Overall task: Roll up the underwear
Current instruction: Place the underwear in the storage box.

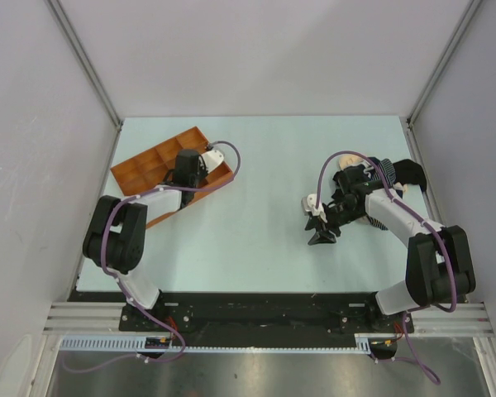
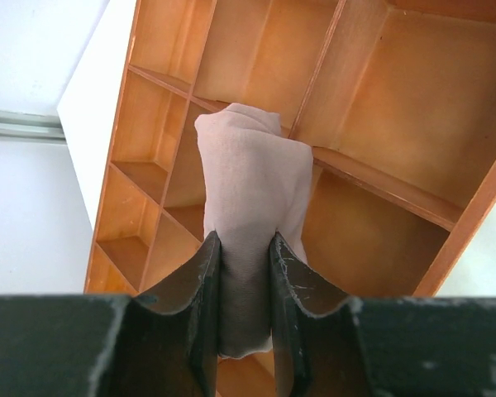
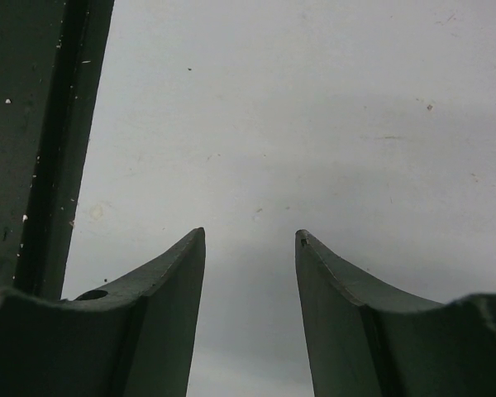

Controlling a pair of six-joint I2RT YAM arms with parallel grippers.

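A rolled pale pink-beige underwear [image 2: 252, 190] is pinched at its near end between the fingers of the left gripper [image 2: 244, 240], which is closed tight on the cloth. The roll points away from the wrist, over the dividers of the orange tray [image 2: 413, 107]. Its far end sits above a junction of compartment walls, and whether it touches them cannot be told.

Seen from above, the left gripper [image 1: 188, 165] hangs over the middle of the tray [image 1: 145, 165], which lies at an angle at the back left of the pale table [image 1: 264, 165].

Across the table, near the right back corner, the remaining underwear lies in a loose heap. A navy striped piece [image 1: 386, 169] and a black piece [image 1: 411, 174] are visible, partly hidden behind the right arm.

The right gripper [image 1: 321, 237] points down at bare tabletop, in front of and to the left of the heap, close beside it. The wrist view shows the right gripper [image 3: 250, 240] with its fingers spread and nothing between them.
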